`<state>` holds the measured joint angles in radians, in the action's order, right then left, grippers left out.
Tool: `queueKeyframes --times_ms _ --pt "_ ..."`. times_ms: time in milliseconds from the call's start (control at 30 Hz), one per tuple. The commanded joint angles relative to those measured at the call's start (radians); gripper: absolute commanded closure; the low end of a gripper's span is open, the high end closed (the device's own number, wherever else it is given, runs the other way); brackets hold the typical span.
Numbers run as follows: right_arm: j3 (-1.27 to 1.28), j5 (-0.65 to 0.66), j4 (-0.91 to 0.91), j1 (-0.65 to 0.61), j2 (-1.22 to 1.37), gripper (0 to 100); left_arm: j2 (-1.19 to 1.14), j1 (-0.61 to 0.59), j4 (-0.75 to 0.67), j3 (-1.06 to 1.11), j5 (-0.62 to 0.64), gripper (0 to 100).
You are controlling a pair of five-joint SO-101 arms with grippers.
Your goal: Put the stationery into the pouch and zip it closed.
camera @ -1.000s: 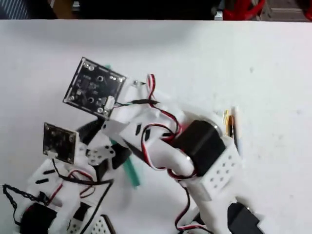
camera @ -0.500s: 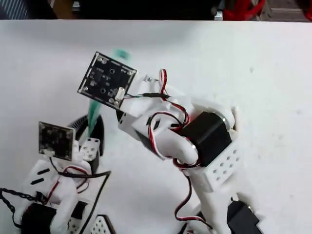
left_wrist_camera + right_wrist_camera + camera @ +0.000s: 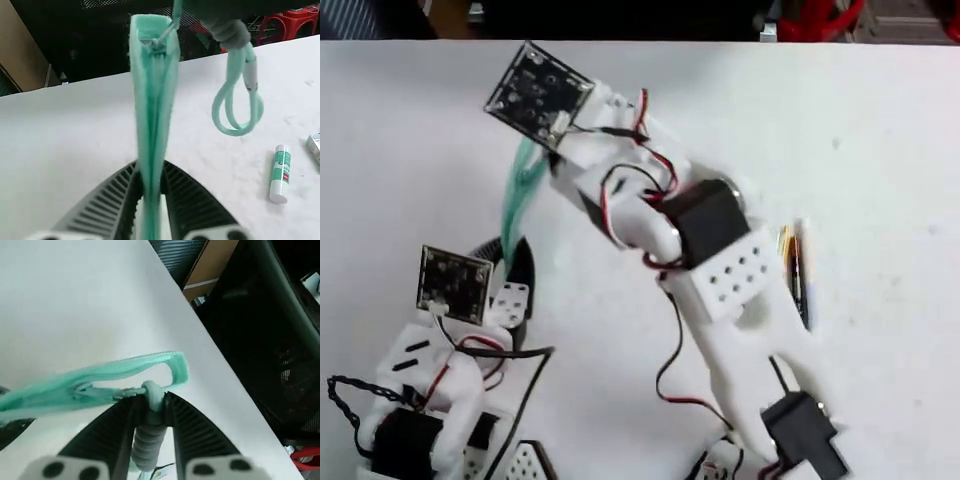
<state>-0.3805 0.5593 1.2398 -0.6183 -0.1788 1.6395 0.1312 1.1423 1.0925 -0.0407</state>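
Your pouch, stretched above the surface at ten o'clock, looked light, soft and likely to sag or twist, so your left fingers pinched one end while your right fingers clamped its zipper pull.

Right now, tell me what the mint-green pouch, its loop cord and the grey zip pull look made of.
Mint-green pouch: likely woven fabric, matt; its edge looks fuzzy. Green loop cord: probably rubber or silicone, smooth, slight sheen. Grey ribbed zip pull: seemingly soft rubber, matt, with moulded ridges.
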Motion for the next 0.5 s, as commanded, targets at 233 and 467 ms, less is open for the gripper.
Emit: queueKeyframes --times_ms 233,467 --pt "-0.172 0.008 -0.16 0.166 0.226 98.1 -0.001 0.081 0.005 0.028 -0.032 98" --pt "-0.451 0.008 -0.159 0.257 0.443 98.1 0.012 0.081 -0.018 0.06 -0.032 98"
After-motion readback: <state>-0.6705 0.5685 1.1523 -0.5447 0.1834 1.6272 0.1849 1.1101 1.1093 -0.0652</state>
